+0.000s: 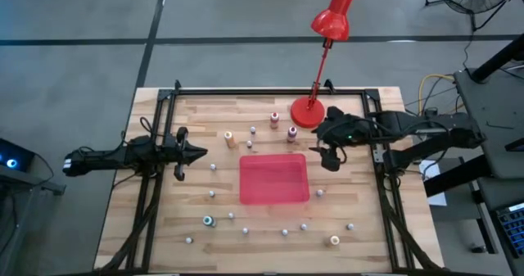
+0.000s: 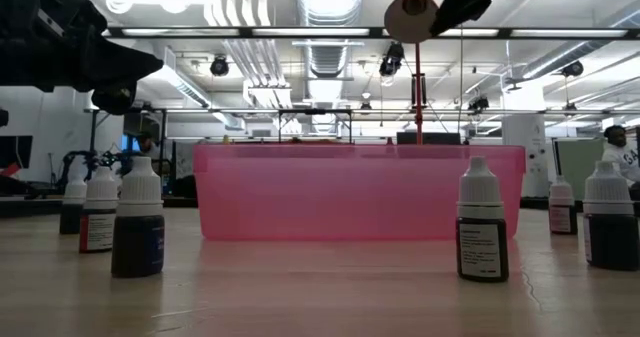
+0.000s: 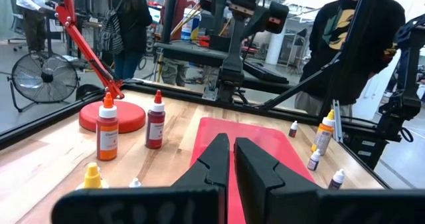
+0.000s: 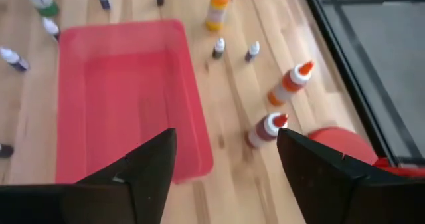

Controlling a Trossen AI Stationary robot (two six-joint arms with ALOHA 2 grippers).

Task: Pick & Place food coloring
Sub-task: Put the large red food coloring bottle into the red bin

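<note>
The food coloring bottles stand upright and scattered on the wooden table around the red tray [image 1: 274, 179]. An orange one [image 1: 230, 138] and a pink one [image 1: 292, 133] stand near the far side. A teal one [image 1: 209, 220] and several tiny pale ones [image 1: 212, 167] stand nearer. My left gripper [image 1: 201, 153] hovers shut over the table's left part, pointing at the tray [image 3: 265, 141]. My right gripper [image 4: 226, 141] is open above the tray's far right corner [image 4: 192, 164]. A dark red bottle [image 4: 265, 129] and an orange bottle [image 4: 290, 84] show beyond its fingers. Neither gripper touches a bottle.
A red desk lamp stands with its round base [image 1: 307, 112] at the table's far edge, close to my right gripper [image 1: 326, 155]. A black frame [image 1: 270, 90] runs around the table. People stand beyond the right edge. In the low view, bottles [image 2: 137, 222] flank the tray [image 2: 360, 192].
</note>
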